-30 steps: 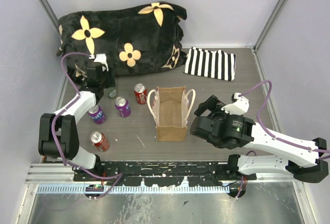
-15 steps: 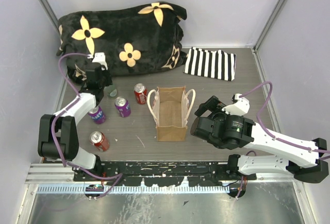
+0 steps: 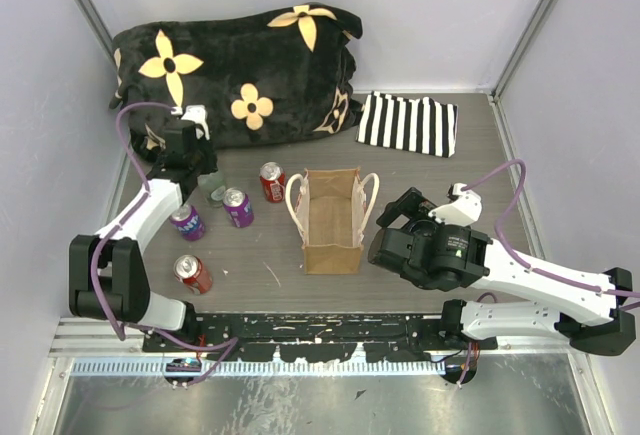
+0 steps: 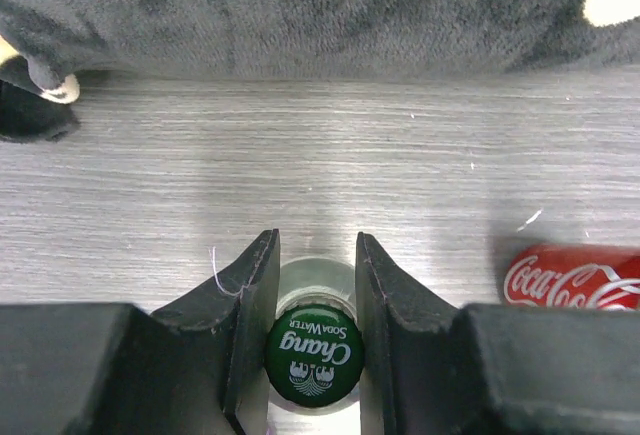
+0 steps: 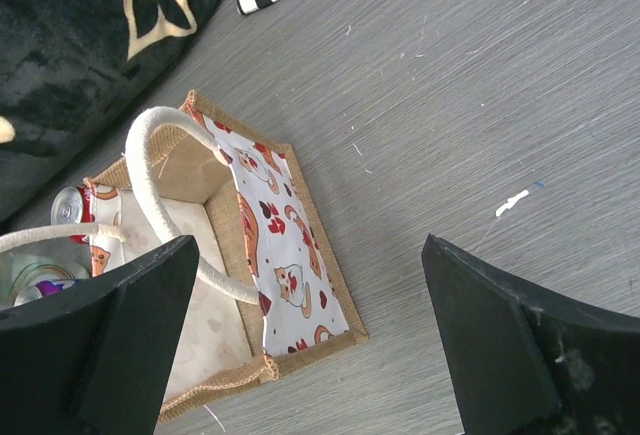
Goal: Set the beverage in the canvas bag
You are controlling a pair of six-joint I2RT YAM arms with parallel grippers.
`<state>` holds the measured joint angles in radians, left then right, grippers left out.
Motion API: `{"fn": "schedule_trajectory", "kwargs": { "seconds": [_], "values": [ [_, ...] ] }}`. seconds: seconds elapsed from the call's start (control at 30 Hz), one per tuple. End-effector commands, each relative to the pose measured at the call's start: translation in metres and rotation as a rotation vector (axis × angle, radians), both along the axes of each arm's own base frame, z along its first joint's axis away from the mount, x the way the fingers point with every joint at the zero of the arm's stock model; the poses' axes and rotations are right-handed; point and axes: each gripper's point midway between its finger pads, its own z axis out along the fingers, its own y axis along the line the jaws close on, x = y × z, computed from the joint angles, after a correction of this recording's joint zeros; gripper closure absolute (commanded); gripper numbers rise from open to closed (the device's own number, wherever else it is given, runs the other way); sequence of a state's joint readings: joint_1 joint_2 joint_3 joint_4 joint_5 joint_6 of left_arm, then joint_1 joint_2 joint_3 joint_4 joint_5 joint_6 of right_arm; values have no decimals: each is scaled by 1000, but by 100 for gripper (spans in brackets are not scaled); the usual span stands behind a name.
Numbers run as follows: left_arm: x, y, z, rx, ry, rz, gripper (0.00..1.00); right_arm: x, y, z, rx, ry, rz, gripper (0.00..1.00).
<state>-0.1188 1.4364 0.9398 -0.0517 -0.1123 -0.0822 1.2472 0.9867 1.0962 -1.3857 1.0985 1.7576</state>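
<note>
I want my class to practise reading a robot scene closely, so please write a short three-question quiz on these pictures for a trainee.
1. True or false: the bag lies flat on its side.
2. What sits between the fingers of the left end effector? A) a red can B) a green-capped bottle C) a striped cloth
3. How many cans are on the table?
Key: 1 false, it stands upright with its mouth open. 2 B. 3 four, two red and two purple.
</note>
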Motion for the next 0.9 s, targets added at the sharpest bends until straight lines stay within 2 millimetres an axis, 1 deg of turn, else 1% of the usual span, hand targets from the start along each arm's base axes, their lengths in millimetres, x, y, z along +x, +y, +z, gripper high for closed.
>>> {"fn": "schedule_trajectory", "kwargs": {
  "seconds": [0.0,0.07,0.27,0.37,0.4,0.53,0.67,0.77,0.87],
  "values": [
    [11,-11,81,-35,-167,-35,100,5,4,9,23,-45,-7,0],
    [8,-15,92,-38,-180,-45,100,5,5,9,20,-45,-3,0],
    [5,-22,116,-44,-209,-65,100,4,6,6,35,-40,8,0],
    [4,-31,133,-52,-221,-88,100,4,5,5,42,-41,9,0],
    [5,-36,145,-57,-235,-103,100,4,6,4,41,-40,10,0],
    [6,-61,179,-71,-269,-174,100,3,5,2,35,-36,11,0],
    [13,-92,213,-90,-304,-254,100,2,7,-3,36,-25,19,0],
    [20,-115,236,-97,-332,-310,100,1,10,-8,45,-11,39,0],
    [24,-141,254,-101,-351,-372,100,-1,13,-11,56,-3,51,0]
  ]
}}
